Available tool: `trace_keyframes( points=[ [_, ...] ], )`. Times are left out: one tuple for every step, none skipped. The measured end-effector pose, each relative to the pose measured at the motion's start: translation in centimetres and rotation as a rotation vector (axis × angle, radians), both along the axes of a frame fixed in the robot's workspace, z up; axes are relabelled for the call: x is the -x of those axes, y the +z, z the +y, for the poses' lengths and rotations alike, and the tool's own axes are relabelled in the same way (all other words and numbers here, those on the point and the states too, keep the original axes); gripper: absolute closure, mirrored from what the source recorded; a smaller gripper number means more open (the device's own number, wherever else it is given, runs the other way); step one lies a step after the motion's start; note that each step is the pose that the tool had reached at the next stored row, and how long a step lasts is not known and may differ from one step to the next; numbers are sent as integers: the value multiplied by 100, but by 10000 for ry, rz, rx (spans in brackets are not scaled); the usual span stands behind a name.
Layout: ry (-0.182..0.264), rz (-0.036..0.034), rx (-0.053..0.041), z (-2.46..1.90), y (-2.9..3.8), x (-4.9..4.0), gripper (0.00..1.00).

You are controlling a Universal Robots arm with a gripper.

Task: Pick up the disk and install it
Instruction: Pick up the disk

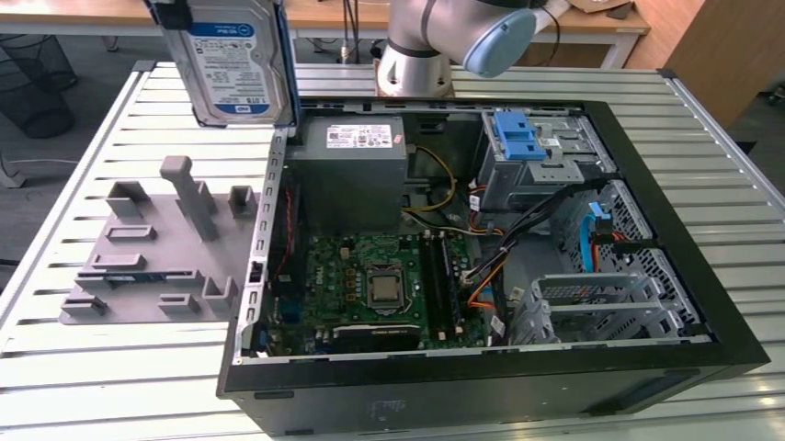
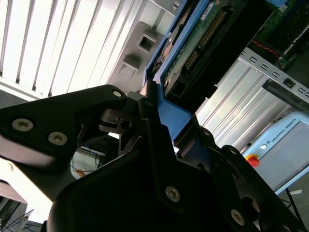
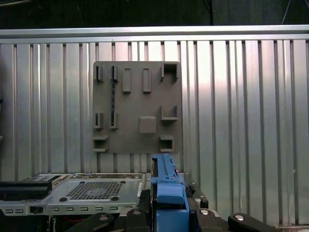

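The disk (image 1: 233, 60) hangs upright in the air above the slatted table (image 1: 110, 367), toward the exterior view's left. It is near the rim of the open computer case (image 1: 491, 372), beside the grey power supply (image 1: 356, 156). We see its white-and-blue label facing the exterior camera. In the second wrist view, the gripper (image 2: 164, 108) grasps the disk by its blue carrier frame (image 2: 176, 118), black fingers (image 2: 153, 137) pressed against the plastic and the green circuit-board side showing. In the first wrist view, the grey holder plate (image 3: 137, 106) lies flat on the table beyond the frame's edge.
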State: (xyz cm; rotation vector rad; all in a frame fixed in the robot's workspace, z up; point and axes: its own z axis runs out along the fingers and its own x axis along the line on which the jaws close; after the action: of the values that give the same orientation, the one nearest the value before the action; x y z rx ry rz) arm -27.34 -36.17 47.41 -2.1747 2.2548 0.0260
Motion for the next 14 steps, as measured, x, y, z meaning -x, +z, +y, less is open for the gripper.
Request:
trace_keyframes(
  points=[
    [0, 0, 0, -6, 0, 0, 64],
    [0, -1, 0, -9, 0, -1, 64],
    [-2, 0, 1, -9, 0, -2, 64],
    [0, 0, 1, -10, 0, -6, 64],
    [1, -1, 0, -10, 0, -13, 64],
    [0, 0, 1, -10, 0, -21, 64],
    [0, -1, 0, -10, 0, -31, 64],
    [0, 0, 1, -10, 0, -43, 64],
    [0, 1, 1, -10, 0, -55, 64],
    [0, 0, 0, -10, 0, -64, 64],
    [0, 0, 1, -10, 0, -66, 64],
    [-1, 0, 0, -10, 0, -66, 64],
    [-2, -1, 0, -10, 0, -67, 64],
    [0, 0, 0, -10, 0, -71, 64]
  ],
)
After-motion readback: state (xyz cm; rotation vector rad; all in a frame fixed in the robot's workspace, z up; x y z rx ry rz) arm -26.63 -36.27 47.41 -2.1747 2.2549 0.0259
